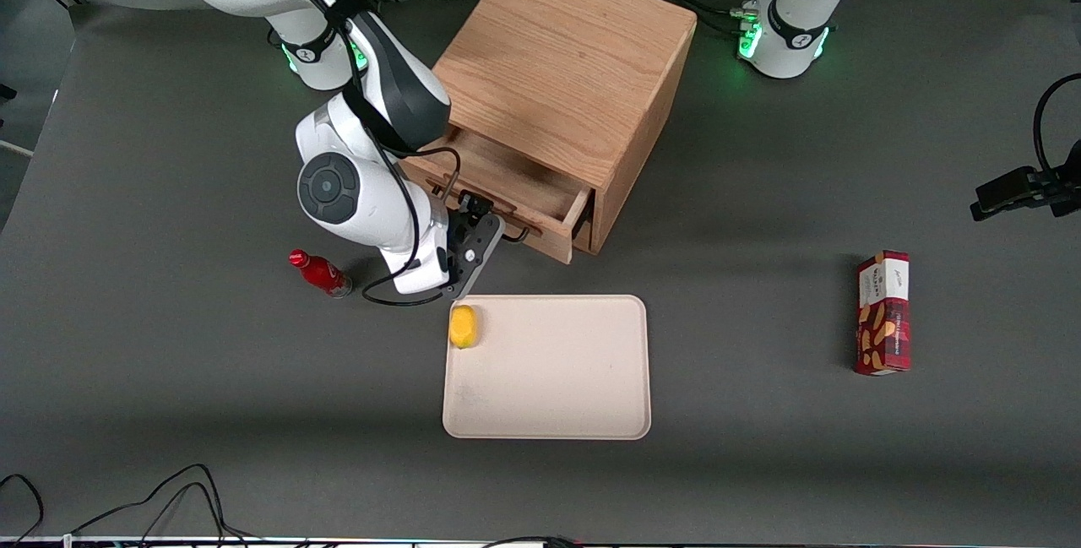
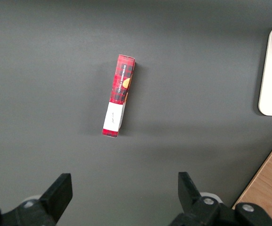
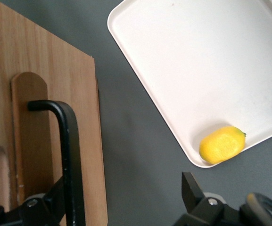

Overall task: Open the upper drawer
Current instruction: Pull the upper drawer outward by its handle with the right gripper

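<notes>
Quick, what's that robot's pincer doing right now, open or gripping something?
Pincer: open, fingers straddling the black handle of the partly pulled-out upper drawer, not clamped on it.

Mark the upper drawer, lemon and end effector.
Upper drawer (image 1: 507, 181), front view, its inner floor.
Lemon (image 3: 222, 144), right wrist view, its middle.
End effector (image 1: 498, 237), front view, at the drawer's handle.

Front camera looked steeply down over the whole tabletop (image 1: 169, 413), both wrist cameras faced downward close up, all sharing the tray (image 1: 549, 379), right wrist's claw (image 3: 121, 207) beside drawer handle (image 3: 70, 155).
</notes>
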`<action>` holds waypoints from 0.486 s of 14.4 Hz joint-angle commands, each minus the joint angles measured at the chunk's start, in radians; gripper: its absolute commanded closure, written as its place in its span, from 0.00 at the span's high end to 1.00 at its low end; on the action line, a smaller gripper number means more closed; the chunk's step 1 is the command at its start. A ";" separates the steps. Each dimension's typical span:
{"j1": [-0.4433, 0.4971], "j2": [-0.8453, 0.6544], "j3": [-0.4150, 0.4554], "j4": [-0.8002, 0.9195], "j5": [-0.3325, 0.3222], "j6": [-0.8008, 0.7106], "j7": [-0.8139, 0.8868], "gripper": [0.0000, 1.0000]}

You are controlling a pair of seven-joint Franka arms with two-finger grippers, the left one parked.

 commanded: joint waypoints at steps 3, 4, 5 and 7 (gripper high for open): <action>-0.018 0.042 0.002 0.068 -0.011 -0.027 -0.041 1.00; -0.018 0.048 0.002 0.075 -0.011 -0.036 -0.041 1.00; -0.020 0.053 0.000 0.081 -0.011 -0.036 -0.042 1.00; -0.024 0.073 0.000 0.111 -0.011 -0.050 -0.050 1.00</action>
